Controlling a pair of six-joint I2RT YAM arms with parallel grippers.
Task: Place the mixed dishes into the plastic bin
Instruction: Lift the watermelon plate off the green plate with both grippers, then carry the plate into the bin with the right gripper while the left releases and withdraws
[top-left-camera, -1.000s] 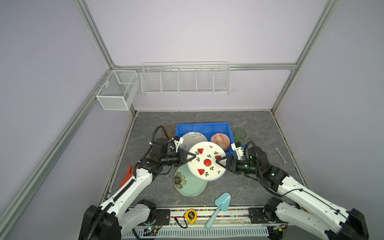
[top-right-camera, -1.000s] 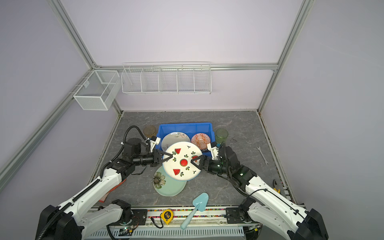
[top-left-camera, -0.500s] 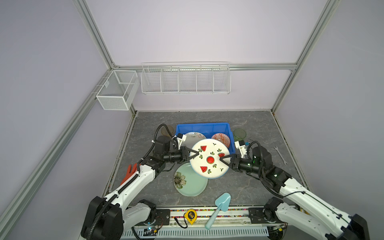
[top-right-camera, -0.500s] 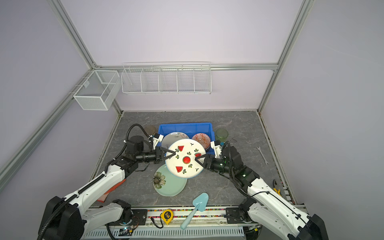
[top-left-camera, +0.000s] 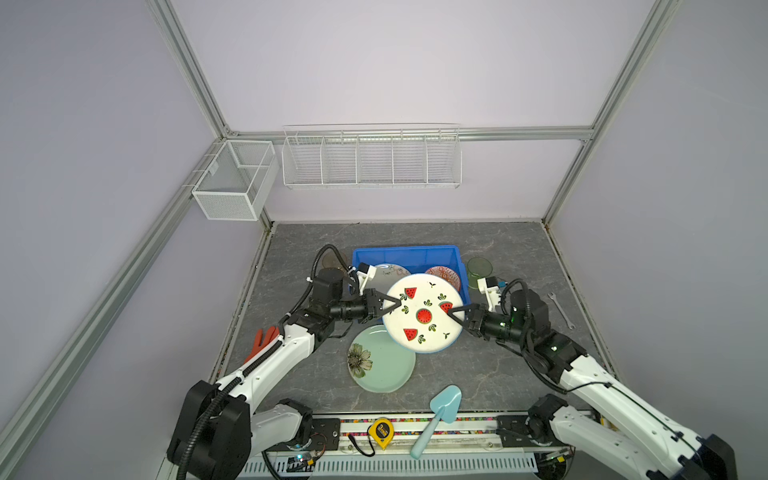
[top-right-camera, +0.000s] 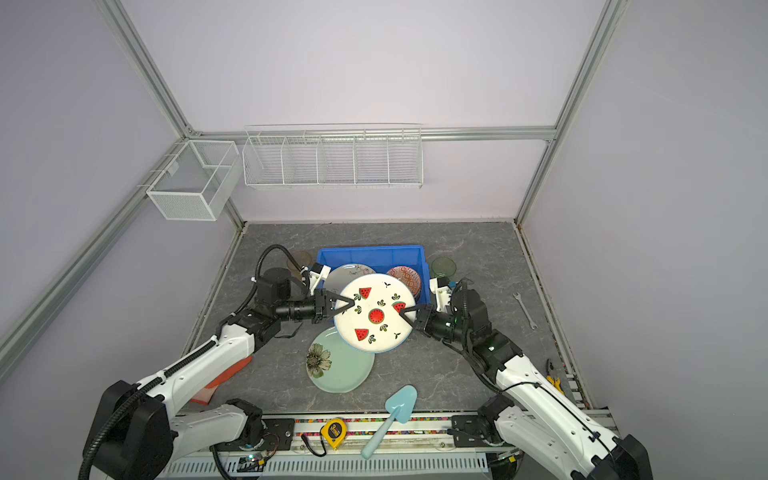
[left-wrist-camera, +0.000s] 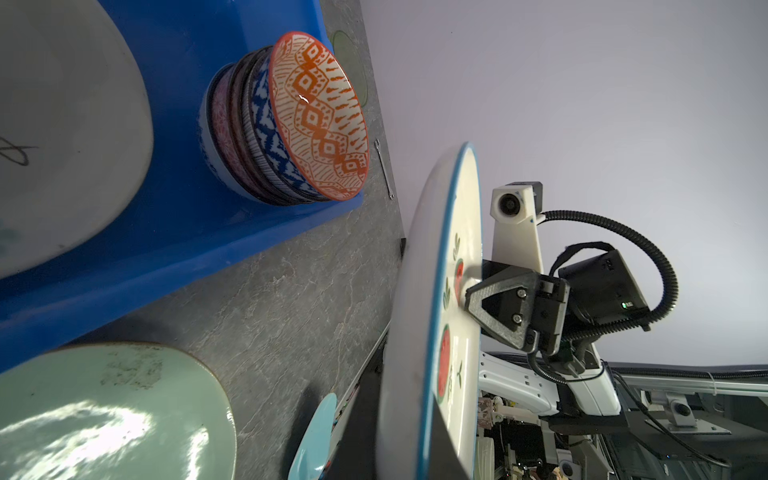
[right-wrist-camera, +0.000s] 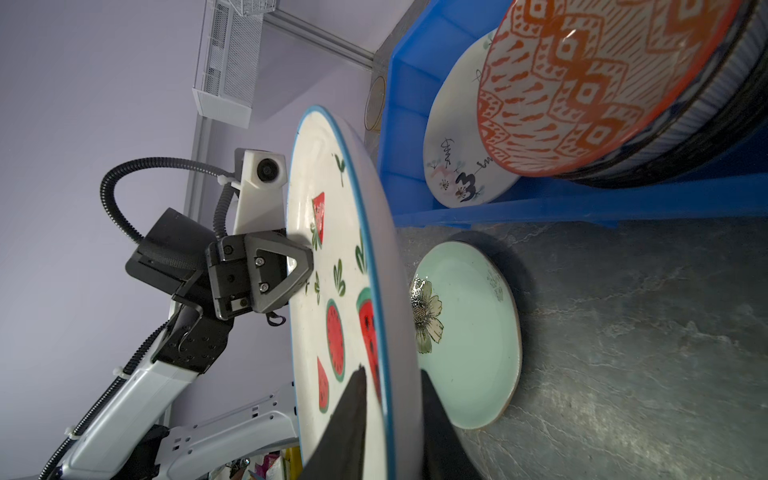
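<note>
The watermelon plate (top-left-camera: 422, 318) hangs in the air between the two arms, face up and clear of the desk (top-left-camera: 498, 365). The left end effector (top-left-camera: 397, 306) is clamped on the plate's left edge. The right end effector (top-left-camera: 451, 316) grips the opposite edge, and in the right wrist view its two dark fingers (right-wrist-camera: 353, 415) straddle the blue-trimmed rim, one on the painted face and one on the underside.

In both top views the plate overlaps the near wall of the blue bin (top-left-camera: 405, 255) and the far edge of the mint plate (top-left-camera: 382, 365), which lies flat on the desk with its flower toward the left arm.

Inside the bin the cream plate (top-left-camera: 390, 272) lies on the left side. A stack of bowls (top-left-camera: 444, 275) sits on the right side, with an orange-patterned bowl on top.

Two cups stand on the desk outside the bin – the green cup (top-left-camera: 478, 270) just beside its right end and the amber cup (top-left-camera: 331, 261) near its left end, partly behind the left arm's cable.

A light-teal scoop (top-left-camera: 440, 409) lies near the front edge, and a yellow tape measure (top-left-camera: 380, 432) sits on the rail beside its handle. A wrench (top-left-camera: 561, 309) lies well off to the right.
</note>
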